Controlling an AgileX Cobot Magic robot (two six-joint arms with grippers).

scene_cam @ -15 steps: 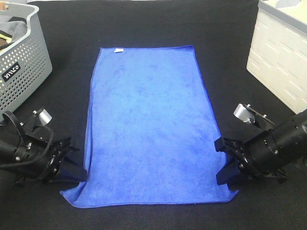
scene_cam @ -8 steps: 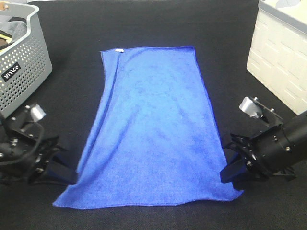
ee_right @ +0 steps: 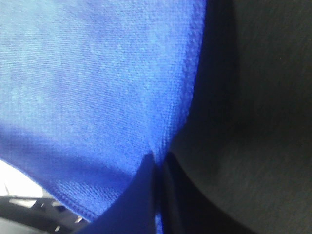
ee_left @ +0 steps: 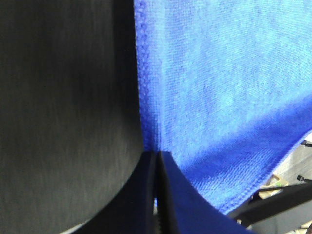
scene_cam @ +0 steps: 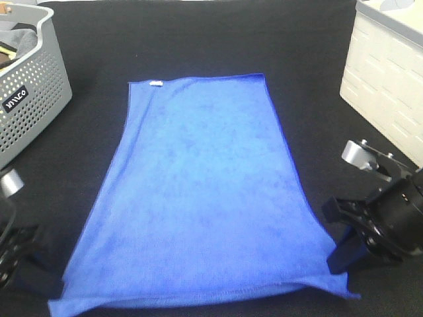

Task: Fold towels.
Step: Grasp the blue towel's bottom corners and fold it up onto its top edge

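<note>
Black cloth-covered table (scene_cam: 198, 33), matte, filling the whole high view. Bright royal-blue fuzzy microfibre towel (scene_cam: 198, 191) laid lengthways down the centre: far edge flat on table w/ small white tag (scene_cam: 156, 83) at far-left corner, near edge raised off the surface, stretched between both arms. Left fingers (ee_left: 127, 200) clamped tight on near-left corner, no gap, cloth pinched between; right fingers (ee_right: 183, 200) same on near-right corner. Probably start of first fold, near edge to far edge; no fold made yet. To do well: lift both corners level & together, hold light tension across to stop sag in the middle, carry over toward tagged edge w/o dragging far end along table, line up corners on corners before letting go. Watch for skew, near-left corner splayed wider than near-right. Outward: grey perforated plastic basket (scene_cam: 33, 99) far left w/ grey cloth (scene_cam: 23, 34) inside, white ribbed crate (scene_cam: 390, 79) far right, both well apart from towel.
</note>
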